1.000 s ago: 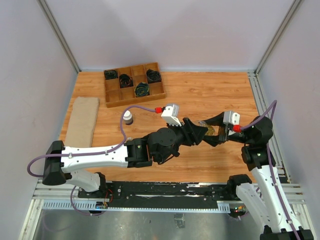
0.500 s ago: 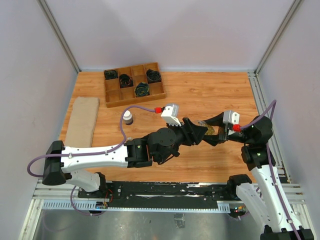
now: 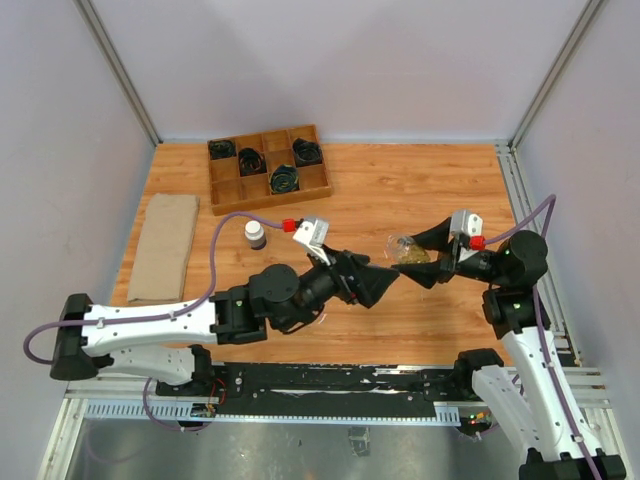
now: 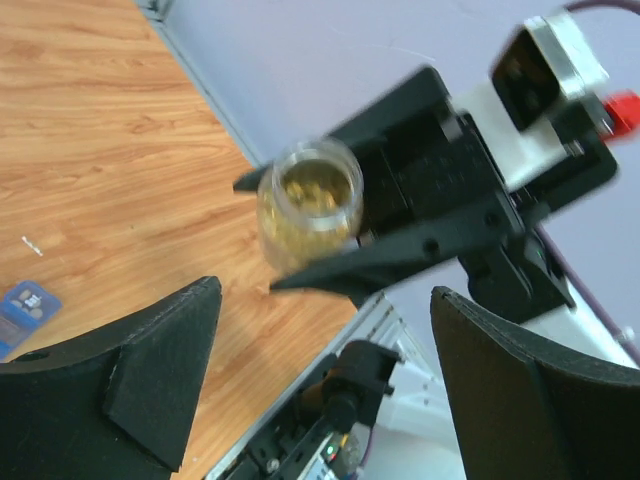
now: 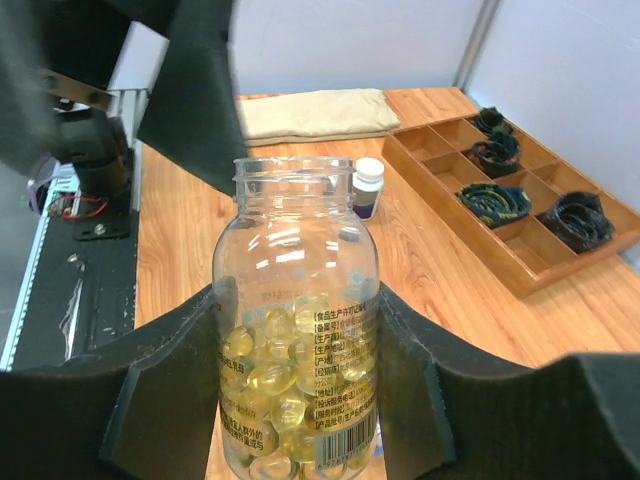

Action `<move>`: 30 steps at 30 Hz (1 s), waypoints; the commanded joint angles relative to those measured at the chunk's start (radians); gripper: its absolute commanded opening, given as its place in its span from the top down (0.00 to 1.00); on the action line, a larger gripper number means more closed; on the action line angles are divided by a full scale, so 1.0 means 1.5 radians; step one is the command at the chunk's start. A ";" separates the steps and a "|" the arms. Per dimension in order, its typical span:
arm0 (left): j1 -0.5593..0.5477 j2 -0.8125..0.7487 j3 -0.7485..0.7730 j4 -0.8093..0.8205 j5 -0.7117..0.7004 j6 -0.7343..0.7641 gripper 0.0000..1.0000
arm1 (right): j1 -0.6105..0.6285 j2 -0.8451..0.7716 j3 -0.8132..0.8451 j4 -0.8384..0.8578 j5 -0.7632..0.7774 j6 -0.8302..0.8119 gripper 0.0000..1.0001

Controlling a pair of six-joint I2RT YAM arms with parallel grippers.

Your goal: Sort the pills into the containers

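Right tool [image 3: 420, 257]: both fingers clamped on the sides of a clear glass bottle [image 5: 297, 330], held off the table [image 3: 400, 190], open mouth turned toward the left arm. Yellow softgel pills [image 5: 270, 385]: heaped in the bottle's lower half. Left tool [image 3: 381, 283]: fingers spread wide, gripping nothing, near the bottle's mouth but apart from it. Blue organizer corner [image 4: 22, 303]: on the table, only partly in view. Small brown bottle with white cap [image 3: 256, 234], wooden grid tray [image 3: 268, 167] holding black coils, folded tan cloth [image 3: 163, 247]: far-left area
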 commanded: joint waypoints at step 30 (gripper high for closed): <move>0.014 -0.375 -0.384 0.065 -0.013 0.599 0.01 | -0.001 0.089 0.129 0.336 -0.021 0.293 0.99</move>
